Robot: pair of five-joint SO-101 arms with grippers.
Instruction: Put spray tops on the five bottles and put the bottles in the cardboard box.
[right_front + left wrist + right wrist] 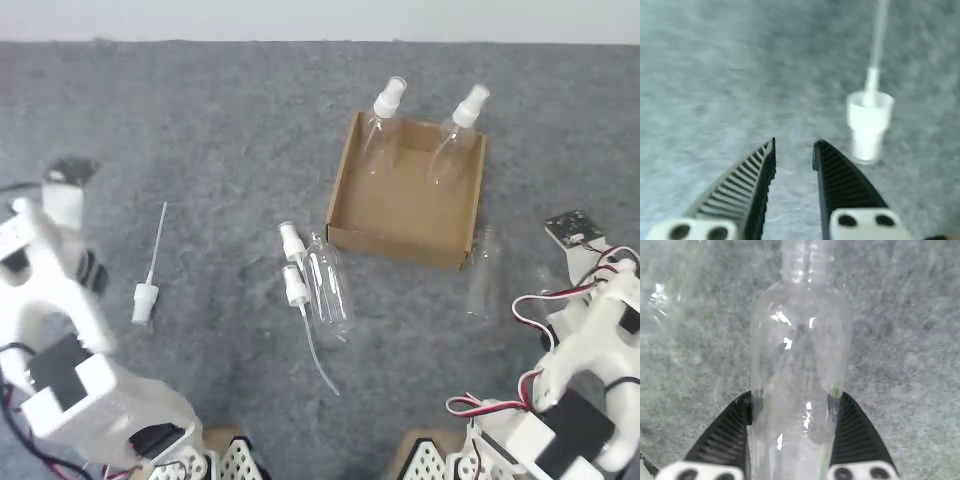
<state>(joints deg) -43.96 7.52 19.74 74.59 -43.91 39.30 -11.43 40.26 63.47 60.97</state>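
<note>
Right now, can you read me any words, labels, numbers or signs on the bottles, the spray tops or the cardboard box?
None can be read.
The cardboard box has plain brown walls.
The clear bottle in the right wrist view carries no label.
The loose spray top in the left wrist view is bare white.
The grey mat bears no print.

the cardboard box (405,190) sits right of the table's (200,120) middle, with two capped bottles (381,130) (455,140) against its far wall. before its left front corner lies a third bottle (325,280), with two spray tops (292,240) (296,285) just left of it. a lone spray top (148,290) lies nearer the left edge. an uncapped bottle (483,275) is off the box's right front corner, with another farther right, between the right gripper's (795,397) fingers.
</note>
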